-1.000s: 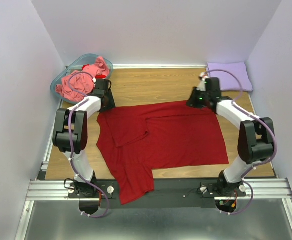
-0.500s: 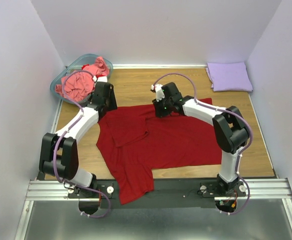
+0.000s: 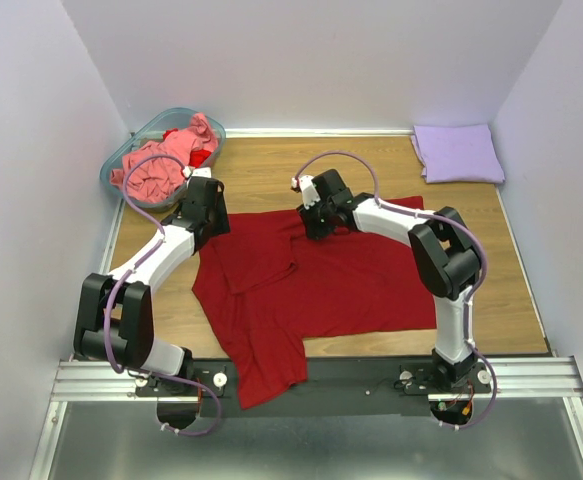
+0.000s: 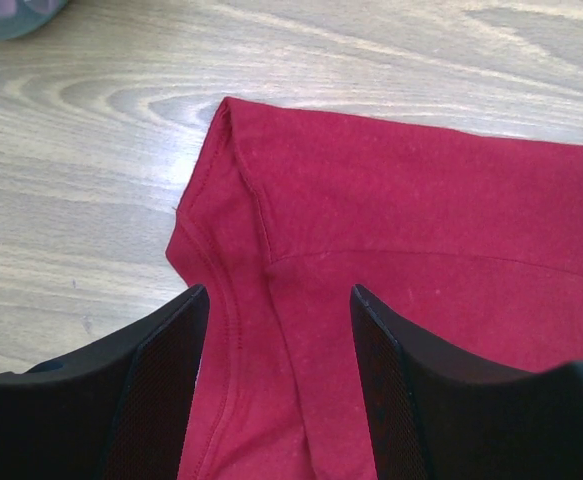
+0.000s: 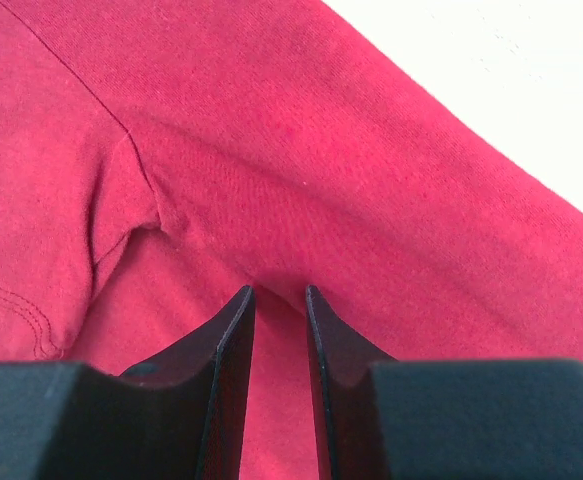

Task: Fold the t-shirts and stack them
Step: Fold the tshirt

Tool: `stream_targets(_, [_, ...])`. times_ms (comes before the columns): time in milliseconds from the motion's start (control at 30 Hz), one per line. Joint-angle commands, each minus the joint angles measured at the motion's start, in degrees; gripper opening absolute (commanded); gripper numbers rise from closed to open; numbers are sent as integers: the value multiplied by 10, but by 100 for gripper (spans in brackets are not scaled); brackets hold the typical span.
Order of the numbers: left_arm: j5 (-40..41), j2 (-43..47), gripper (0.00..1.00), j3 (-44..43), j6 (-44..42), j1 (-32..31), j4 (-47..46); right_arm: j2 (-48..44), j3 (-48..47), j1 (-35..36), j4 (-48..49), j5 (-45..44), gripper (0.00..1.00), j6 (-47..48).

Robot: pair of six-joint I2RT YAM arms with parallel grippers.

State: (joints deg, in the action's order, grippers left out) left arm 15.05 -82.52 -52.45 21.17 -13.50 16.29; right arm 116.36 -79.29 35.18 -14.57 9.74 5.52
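Note:
The dark red t-shirt [image 3: 321,280] lies spread on the wooden table, with a flap folded over on its left half. My left gripper [image 3: 207,214] is open and low over its back left corner, and the hem lies between the fingers in the left wrist view [image 4: 277,292]. My right gripper [image 3: 316,222] is at the middle of the shirt's back edge. Its jaws are nearly closed just over the red cloth [image 5: 279,292]. The lavender t-shirt [image 3: 458,152] lies folded at the back right. The salmon-pink t-shirt [image 3: 156,165] is bunched in the basket.
A translucent teal basket [image 3: 121,160] stands at the back left corner and also holds a bit of bright red cloth [image 3: 199,153]. Bare wood [image 3: 271,170] lies behind the shirt. The shirt's lower part hangs over the table's near edge [image 3: 271,375]. White walls enclose three sides.
My right gripper has swung left from the shirt's back right corner to the middle of its back edge. My left gripper has stayed at the back left corner while its arm shifted.

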Motion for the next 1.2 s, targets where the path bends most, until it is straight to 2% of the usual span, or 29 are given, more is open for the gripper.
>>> stream_targets(0, [21,0,66,-9,-4,1,-7,17,-24,4,-9,-15,34,15])
stream_targets(300, [20,-5,66,-9,-5,1,-8,26,-33,4,-9,-9,33,20])
stream_targets(433, [19,-7,66,-9,-5,1,-7,33,-38,5,-9,-3,29,20])
stream_targets(567, [20,-7,66,-9,-6,1,-7,32,-39,5,-10,3,13,18])
stream_targets(733, [19,-9,66,-10,-7,2,-6,21,-35,5,-12,1,1,18])
stream_targets(1167, [18,-10,66,-10,-8,1,-6,-25,-8,11,-24,12,0,4])
